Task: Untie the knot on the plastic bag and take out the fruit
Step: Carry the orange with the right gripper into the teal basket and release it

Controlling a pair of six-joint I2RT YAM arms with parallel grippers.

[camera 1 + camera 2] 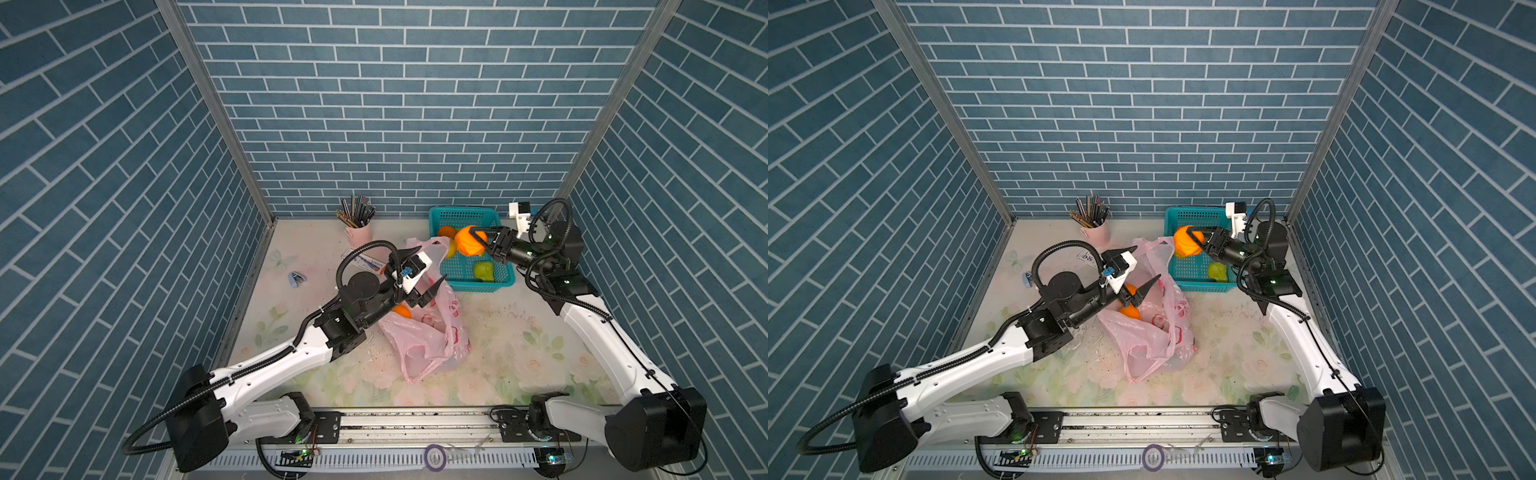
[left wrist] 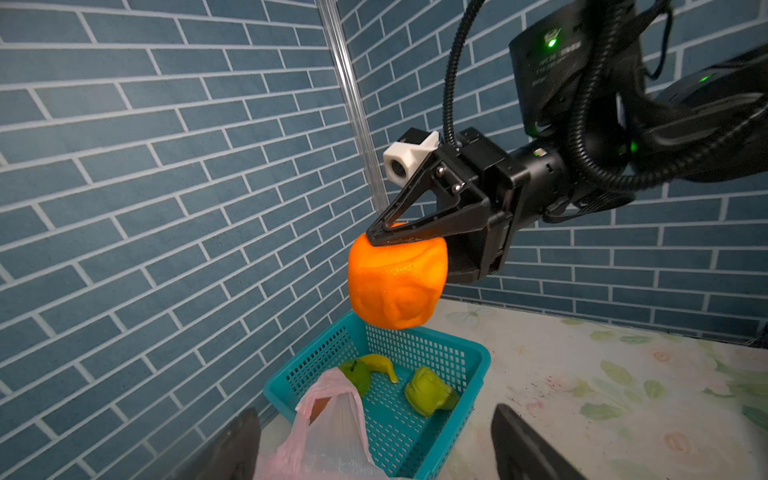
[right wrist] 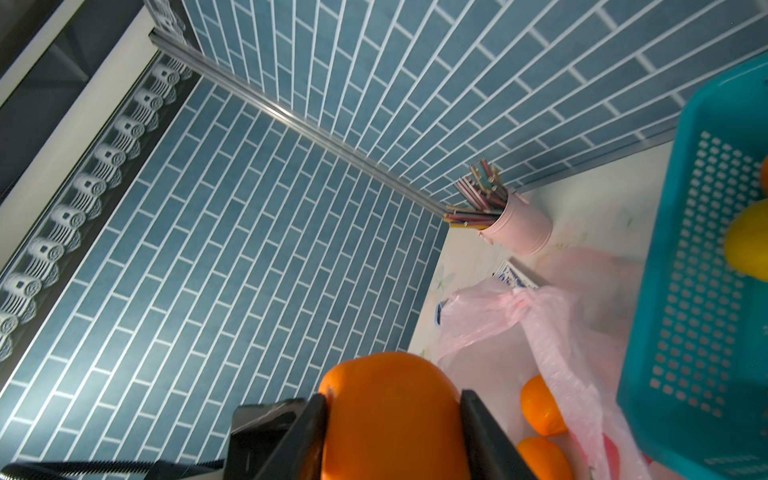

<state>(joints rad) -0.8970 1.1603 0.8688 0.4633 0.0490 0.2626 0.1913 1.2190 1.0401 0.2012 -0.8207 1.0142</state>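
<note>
Currently unloading: right gripper (image 1: 478,240) jaws clench an orange (image 2: 395,286) above the basket (image 1: 505,274); left gripper (image 1: 432,263) jaws gape over the plastic bag (image 1: 419,345). Next, probably: lower, release.

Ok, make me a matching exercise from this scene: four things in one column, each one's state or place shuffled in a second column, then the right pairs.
Column one
1. right gripper
2. left gripper
3. thin translucent pink plastic bag
4. teal mesh plastic basket

Column two
A. lies crumpled on the table, oranges inside
B. open, empty, above the bag
C. holds green fruits and a yellow banana
D. shut on a dented orange fruit

Pairs: 1-D, 2-B, 3-A, 4-C
</note>
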